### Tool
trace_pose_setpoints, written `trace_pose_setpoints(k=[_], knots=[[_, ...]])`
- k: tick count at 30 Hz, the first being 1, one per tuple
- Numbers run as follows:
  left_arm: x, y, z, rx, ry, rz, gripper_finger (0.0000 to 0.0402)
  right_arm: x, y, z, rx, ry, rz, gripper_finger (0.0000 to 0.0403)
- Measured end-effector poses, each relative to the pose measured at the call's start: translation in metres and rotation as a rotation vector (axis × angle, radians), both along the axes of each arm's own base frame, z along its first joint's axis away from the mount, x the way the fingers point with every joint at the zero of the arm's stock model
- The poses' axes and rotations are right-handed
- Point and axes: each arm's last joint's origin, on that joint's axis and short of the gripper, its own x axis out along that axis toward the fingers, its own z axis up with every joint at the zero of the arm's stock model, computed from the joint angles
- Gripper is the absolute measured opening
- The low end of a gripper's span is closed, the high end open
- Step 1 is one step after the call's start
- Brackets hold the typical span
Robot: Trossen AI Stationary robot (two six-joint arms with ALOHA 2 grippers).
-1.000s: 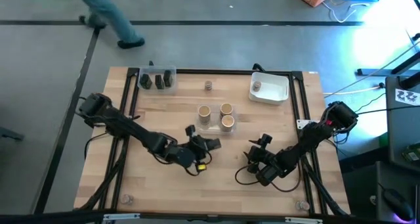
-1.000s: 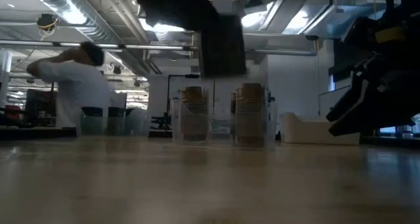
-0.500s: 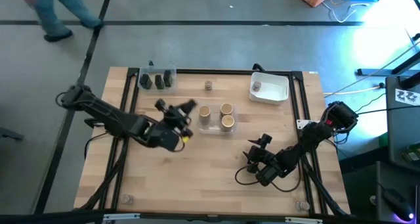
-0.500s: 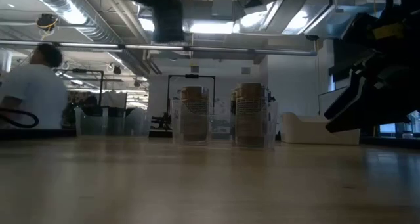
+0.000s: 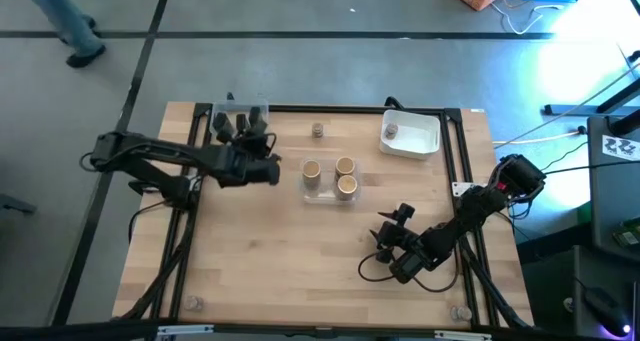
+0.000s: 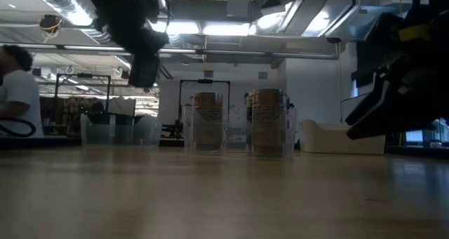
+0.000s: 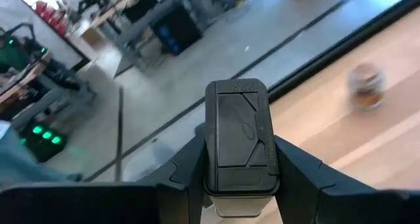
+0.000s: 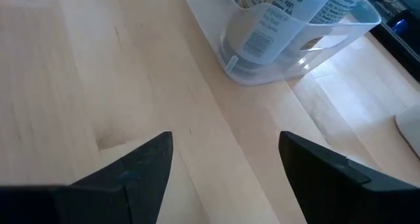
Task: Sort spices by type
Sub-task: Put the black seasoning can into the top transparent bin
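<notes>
My left gripper (image 5: 252, 143) is shut on a dark blocky jar (image 7: 237, 138) high above the table, at the near side of the clear tub (image 5: 240, 111) that holds other dark jars. The low view shows that gripper (image 6: 144, 53) well above the tabletop. Three tan cylinders (image 5: 345, 186) stand in a second clear tub (image 8: 295, 40) mid-table. One small round jar (image 5: 317, 130) stands on the wood near the far edge, and another (image 5: 391, 131) sits in the white tub (image 5: 420, 141). My right gripper (image 5: 392, 233) waits open, low over bare wood (image 8: 226, 152). My left gripper pinches the dark jar by its two long sides (image 7: 211, 152) between its two fingers (image 7: 295, 175). Its dark embossed face is turned toward the wrist camera, with a paler part at the end nearest the wrist. The jar is lifted clear of the table.
Black frame rails (image 5: 330, 109) run along the table's far edge and sides. Bare wood lies across the near half of the table (image 5: 300, 271). A person's legs (image 5: 60, 21) show on the floor beyond the far left corner.
My left gripper has swung from the table's middle toward the far left, up to the tub of dark jars, rising a little and tipping from pointing down to nearly level, with the dark jar between its fingers. The person beyond the table has walked off to the left.
</notes>
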Motion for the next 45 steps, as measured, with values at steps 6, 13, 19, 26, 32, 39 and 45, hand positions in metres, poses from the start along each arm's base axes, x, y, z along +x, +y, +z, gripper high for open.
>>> trace_pose_setpoints(k=[6,13,19,26,32,39,45], knots=[[-0.002,0.035,-0.012,-0.126,0.127,0.010,0.0125,0.000,0.000,0.000,-0.007,-0.006,-0.003,0.0280],[-0.005,0.072,-0.018,-0.214,0.214,-0.038,0.0125,0.000,0.000,0.000,-0.007,-0.007,-0.003,0.0280],[-0.011,0.100,-0.028,-0.296,0.197,-0.104,0.0125,0.000,0.000,0.000,-0.006,-0.007,-0.003,0.0280],[-0.020,0.121,-0.027,-0.308,0.187,-0.084,0.0125,0.000,0.000,0.000,-0.009,-0.010,-0.004,0.0280],[-0.021,0.130,-0.028,-0.368,0.120,-0.155,0.0125,0.000,0.000,0.001,-0.014,-0.015,-0.005,0.0280],[-0.035,0.135,-0.054,-0.413,0.072,-0.098,0.0125,0.000,0.000,0.001,-0.013,-0.016,-0.005,0.0280],[-0.038,0.135,-0.064,-0.414,0.002,-0.076,0.0125,0.000,0.000,0.001,-0.013,-0.016,-0.005,0.0280]])
